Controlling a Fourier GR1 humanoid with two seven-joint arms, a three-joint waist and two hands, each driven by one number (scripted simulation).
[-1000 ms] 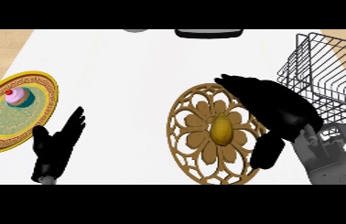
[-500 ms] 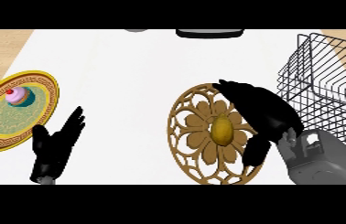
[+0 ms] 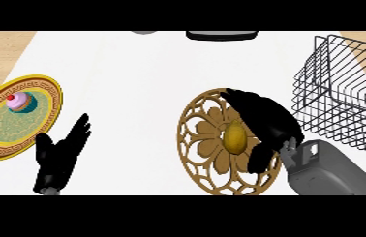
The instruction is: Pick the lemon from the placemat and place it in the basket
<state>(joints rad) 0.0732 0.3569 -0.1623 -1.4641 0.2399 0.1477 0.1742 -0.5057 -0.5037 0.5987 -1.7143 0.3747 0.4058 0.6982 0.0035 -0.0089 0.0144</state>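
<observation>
Reaching over the placemat [image 3: 214,178], we are in the grasp step of the task: our right hand [image 3: 268,122] is arched above the right half of the round, cut-out mat, fingers spread in a relaxed curve and the thumb hanging low at the mat's right edge. The lemon [image 3: 235,137] is lying near the middle of the mat, just to the left of our palm. We are not yet closing on it; the fruit is showing whole between fingers and thumb, and we cannot tell whether any finger is touching its skin. So the hand is open and holding nothing.

We are judging the task as barely begun, since the lemon is on the mat and the wire basket [image 3: 336,100] is standing empty, as far as we can see, at the right of the white worktop [image 3: 136,71], near the mat but apart from it.

For the next move we are needing to bring the fingers over the lemon's far side and the thumb in under its near side, curl round it, then lift clear of the mat before swinging right over the basket's rim.

Our left hand [image 3: 61,151] is resting open at the lower left, beside a gold-rimmed plate [image 3: 44,88] carrying a small pink cupcake [image 3: 20,102]; neither is concerning us here.
</observation>
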